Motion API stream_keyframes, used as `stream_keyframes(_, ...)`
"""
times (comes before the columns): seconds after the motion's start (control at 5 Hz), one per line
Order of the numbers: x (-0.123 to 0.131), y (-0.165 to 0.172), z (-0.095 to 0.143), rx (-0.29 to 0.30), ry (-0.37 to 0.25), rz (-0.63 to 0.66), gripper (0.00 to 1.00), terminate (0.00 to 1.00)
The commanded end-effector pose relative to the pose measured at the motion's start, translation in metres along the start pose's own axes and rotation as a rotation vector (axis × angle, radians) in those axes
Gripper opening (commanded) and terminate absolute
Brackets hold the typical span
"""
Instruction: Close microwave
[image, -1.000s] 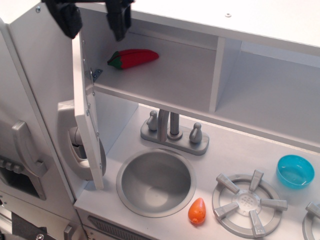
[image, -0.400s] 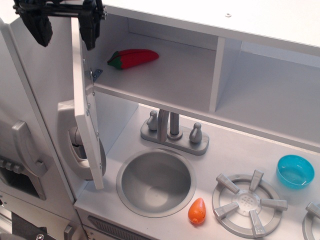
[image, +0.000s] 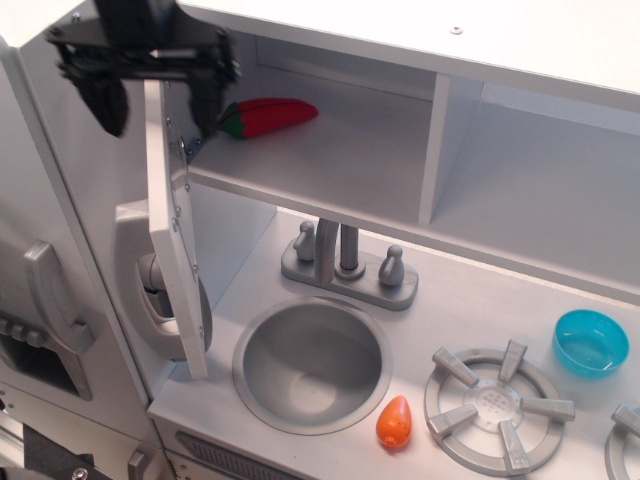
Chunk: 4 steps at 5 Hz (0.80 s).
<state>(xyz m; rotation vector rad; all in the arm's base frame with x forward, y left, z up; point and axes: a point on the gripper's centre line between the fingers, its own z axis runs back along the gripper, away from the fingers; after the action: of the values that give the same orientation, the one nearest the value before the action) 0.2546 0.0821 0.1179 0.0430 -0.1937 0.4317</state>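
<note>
Black is the colour of the robot gripper (image: 155, 95), up at the top left of the toy kitchen. Its two fingers (image: 108, 100) are spread wide apart, one on each side of the top edge of the open white door of the microwave (image: 172, 230). It holds nothing, and I cannot tell if a finger touches the door. The door hangs just under the gripper and sticks out, edge on. Just right of the gripper, a red stuffed pepper with a green stem (image: 268, 116) lies on the white shelf (image: 330, 160). Lower down to the right sit the grey toy tap (image: 346, 262) and the round grey sink (image: 312, 363). A small orange toy carrot (image: 394, 421) lies beside the sink. Far off to the right is a little blue bowl (image: 591, 343).
</note>
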Motion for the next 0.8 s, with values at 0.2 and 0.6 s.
stream_keyframes(0.2, 0.000, -0.045, 0.012, -0.065, 0.001, 0.019, 1.00, 0.00)
stream_keyframes(0.6, 0.009, -0.076, 0.040, -0.157, 0.004, 0.034, 1.00, 0.00)
